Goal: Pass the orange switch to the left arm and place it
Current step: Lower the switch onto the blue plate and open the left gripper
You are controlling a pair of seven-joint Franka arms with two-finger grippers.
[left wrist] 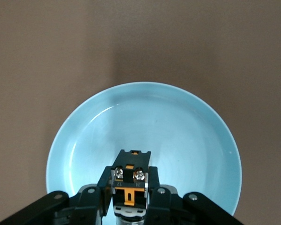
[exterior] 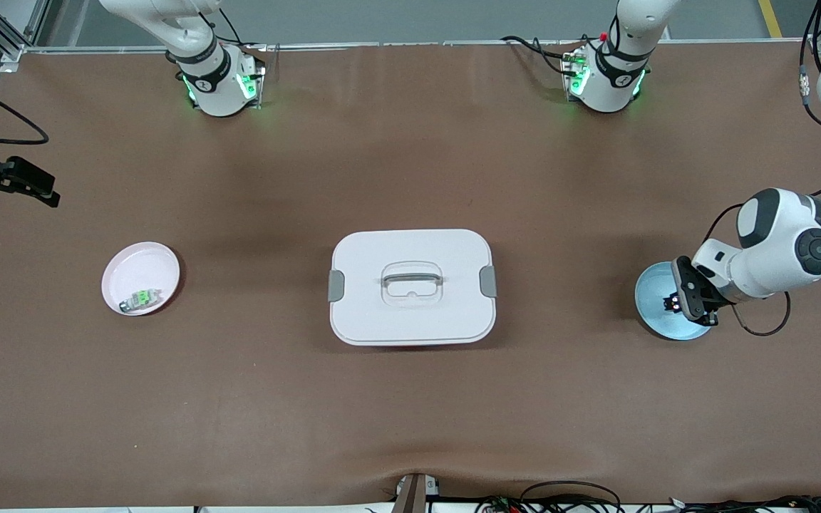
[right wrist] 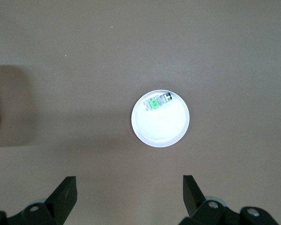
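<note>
The left gripper (left wrist: 129, 199) is sitting over the blue plate (left wrist: 187, 131) at the left arm's end of the table, its jaws closed tight on the orange switch (left wrist: 129, 180) – the black block is being held between the fingers. The right gripper (right wrist: 129, 197) is hanging with jaws spread wide and empty above the pink plate (right wrist: 161, 129) (a grey-green switch (right wrist: 157, 102) is lying in it). The white box (exterior: 411, 286) is sitting between the two plates.

Plates and a spare switch on the brown table

A pink plate (exterior: 140, 277) holds a grey-green switch (exterior: 141, 298); a blue plate (exterior: 656, 296) lies at the left arm's end.
</note>
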